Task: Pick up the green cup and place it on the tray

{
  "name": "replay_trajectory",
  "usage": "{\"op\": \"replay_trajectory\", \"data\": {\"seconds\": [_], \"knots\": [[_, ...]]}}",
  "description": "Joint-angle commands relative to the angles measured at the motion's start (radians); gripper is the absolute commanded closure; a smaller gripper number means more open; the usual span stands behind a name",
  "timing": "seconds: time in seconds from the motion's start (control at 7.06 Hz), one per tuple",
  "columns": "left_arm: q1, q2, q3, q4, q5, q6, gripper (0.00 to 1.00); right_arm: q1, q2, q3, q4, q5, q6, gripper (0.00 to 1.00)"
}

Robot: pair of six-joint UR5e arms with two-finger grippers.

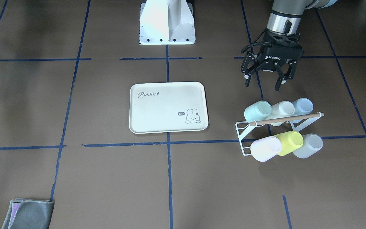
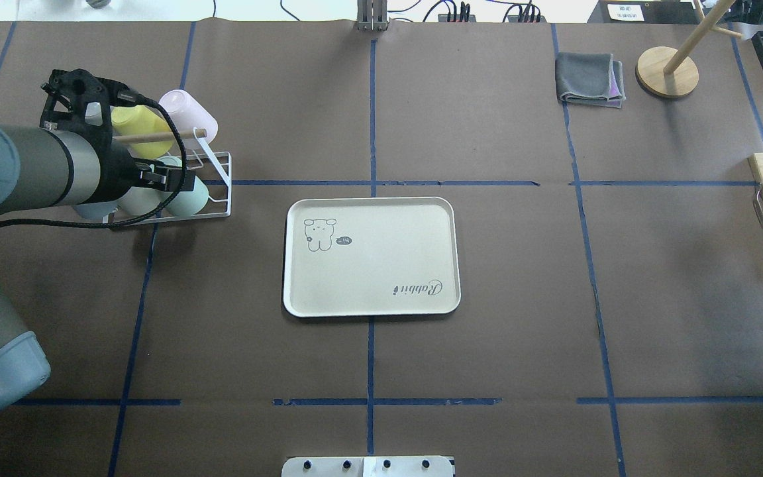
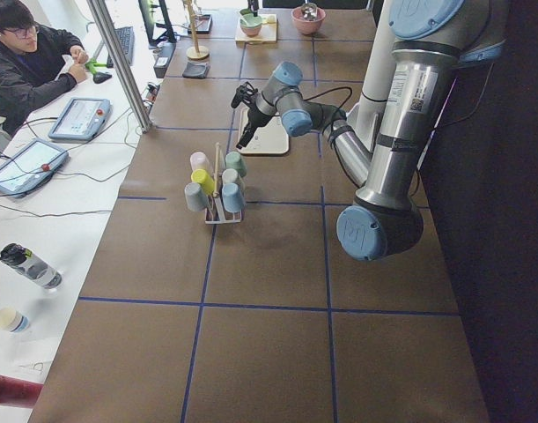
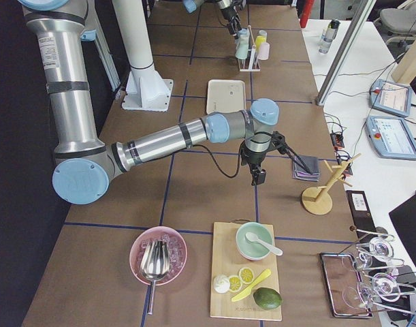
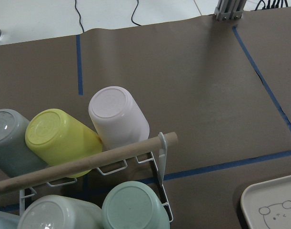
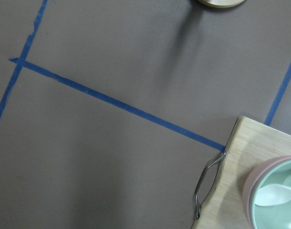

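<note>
1. The green cup hangs tilted on the white wire rack, at the end of the row nearer the robot. It is not yet on the tray.
2. Long axis of the cup: slanted, neither upright nor flat. In the left wrist view its closed base faces up toward the camera and its mouth points down into the rack.
3. The left pincer hovers above the table, released, fingers spread, grasping nothing. The cup lies below it and slightly ahead, away from the robot's base, clear of both fingertips.
4. A whitish cup sits just beside the green one, on the pincer's left. A wooden dowel crosses the rack just beyond both.
5. The tray lies on the table to the left pincer's right, well apart from the rack.
6. The right pincer hangs far beyond the tray, and it is released. The left arm is much the nearer, so the grasp is judged to fall to it.
</note>
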Motion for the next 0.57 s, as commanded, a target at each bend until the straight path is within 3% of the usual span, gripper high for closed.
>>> {"op": "replay_trajectory", "data": {"seconds": [0.0, 0.43], "knots": [[0.0, -0.003, 0.002, 0.027, 0.002, -0.012, 0.0, 0.0, -0.002, 0.01, 0.0, 0.0, 0.002, 0.0], [0.003, -0.003, 0.012, 0.026, 0.06, -0.032, 0.0, 0.0, -0.002, 0.01, 0.0, 0.0, 0.002, 0.0]]}}
